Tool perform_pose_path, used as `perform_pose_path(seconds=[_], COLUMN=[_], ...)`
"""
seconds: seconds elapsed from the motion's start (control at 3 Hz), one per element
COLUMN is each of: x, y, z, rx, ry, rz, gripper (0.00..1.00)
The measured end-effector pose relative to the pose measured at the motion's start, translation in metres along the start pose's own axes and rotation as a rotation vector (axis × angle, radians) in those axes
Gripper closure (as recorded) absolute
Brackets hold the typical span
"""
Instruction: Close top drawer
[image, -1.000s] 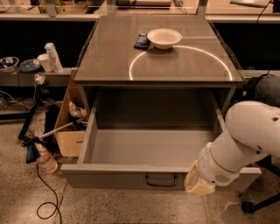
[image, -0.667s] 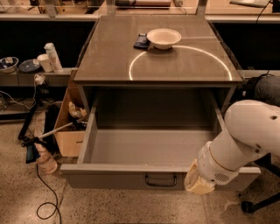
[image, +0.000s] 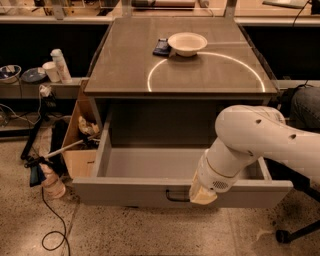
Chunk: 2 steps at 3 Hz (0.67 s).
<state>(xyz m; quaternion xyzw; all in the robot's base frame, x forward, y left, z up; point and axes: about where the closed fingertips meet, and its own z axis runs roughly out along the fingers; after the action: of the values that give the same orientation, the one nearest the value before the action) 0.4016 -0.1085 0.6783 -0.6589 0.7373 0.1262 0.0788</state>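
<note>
- The drawer (image: 120, 192) is pulled far out from under the table (image: 125, 70).
- The gripper (image: 202, 195) is at the drawer's front, just right of the handle (image: 175, 196), maybe touching the front. I cannot tell if it is open or closed.
- The white arm (image: 255, 140) hangs over the drawer's right side.
- A bowl (image: 187, 43) sits on the table.
- A box (image: 80, 150) stands just left of the drawer.
- A cord (image: 50, 230) lies on the floor.

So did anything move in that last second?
The arm swung left, bringing the gripper to the top drawer front, just right of its handle, and the drawer slid in a little. The bowl above stayed put.
</note>
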Motion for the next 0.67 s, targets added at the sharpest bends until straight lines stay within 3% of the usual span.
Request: perform_pose_path(seconds=[0.67], x=[-0.0030], y=[-0.0079], z=[0.0006], rx=[0.002], ry=[0.007], rz=[-0.018], gripper=[1.00])
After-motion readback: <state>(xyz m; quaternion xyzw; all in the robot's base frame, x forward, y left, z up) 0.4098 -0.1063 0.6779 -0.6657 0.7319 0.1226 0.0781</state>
